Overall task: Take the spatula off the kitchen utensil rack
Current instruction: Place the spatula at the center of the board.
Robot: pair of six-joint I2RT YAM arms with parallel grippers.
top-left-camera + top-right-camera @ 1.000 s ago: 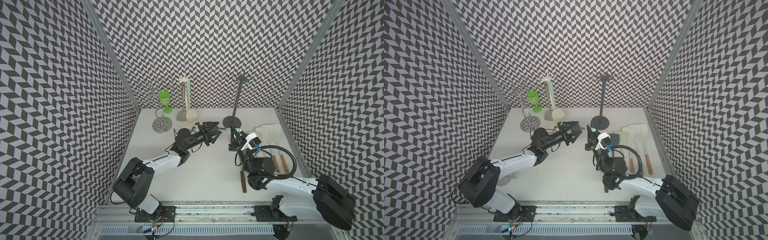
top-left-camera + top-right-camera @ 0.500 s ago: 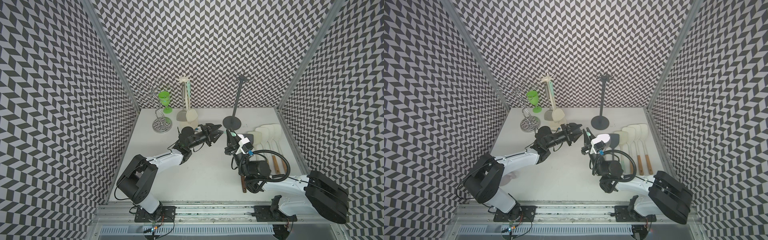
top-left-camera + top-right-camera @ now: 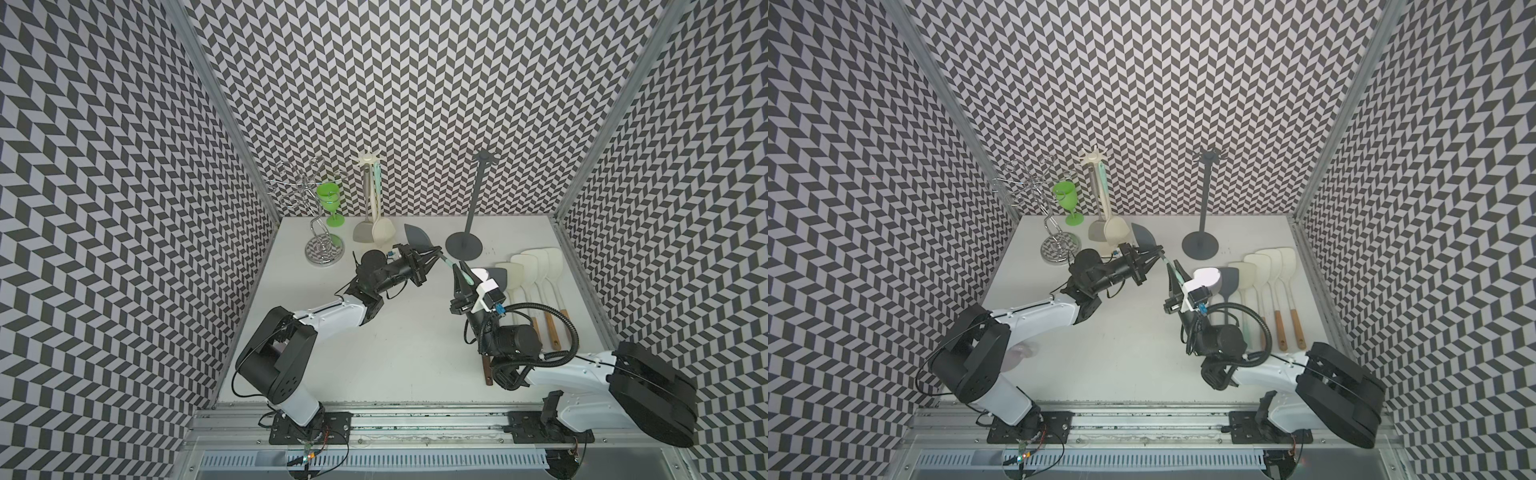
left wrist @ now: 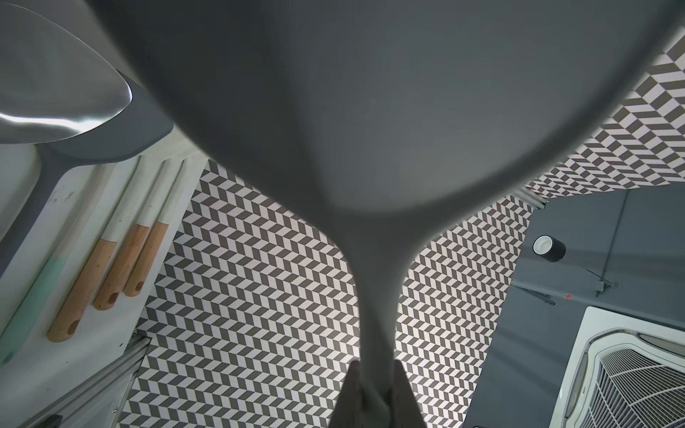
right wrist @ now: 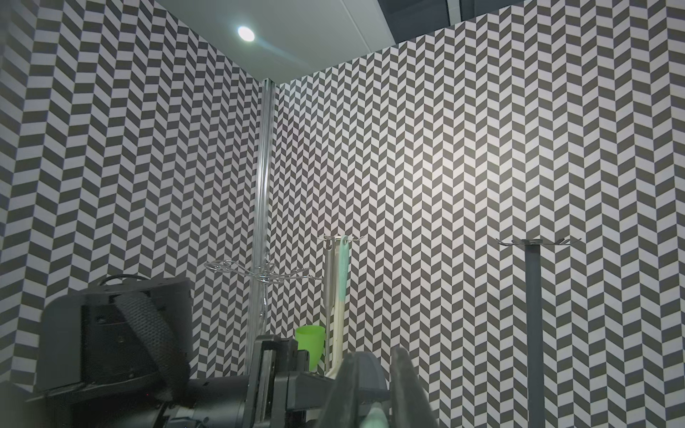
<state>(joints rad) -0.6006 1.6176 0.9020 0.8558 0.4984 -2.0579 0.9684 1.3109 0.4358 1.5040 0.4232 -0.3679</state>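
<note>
The spatula, with a dark grey head [image 3: 417, 237] [image 3: 1144, 239] and a mint handle [image 3: 451, 266], hangs in the air between my two grippers, off both racks. My left gripper [image 3: 434, 254] [image 3: 1158, 254] [image 4: 376, 370] is shut on its neck; the head [image 4: 370, 111] fills the left wrist view. My right gripper [image 3: 460, 274] [image 3: 1175, 270] [image 5: 381, 367] stands around the handle's end [image 5: 374, 418], jaws slightly apart. A dark grey utensil rack [image 3: 478, 195] [image 3: 1206, 195] stands behind with bare hooks. A cream utensil rack [image 3: 368, 160] holds two utensils.
A wire glass holder [image 3: 320, 224] and a green goblet [image 3: 330, 199] stand at the back left. Several spatulas [image 3: 536, 266] lie in a row at the right, by the table's edge. A brown handle [image 3: 486, 370] lies under my right arm.
My right arm carried the spatula left to the left gripper. The left gripper closed on the spatula's neck, and the right gripper's jaws have since parted a little.
</note>
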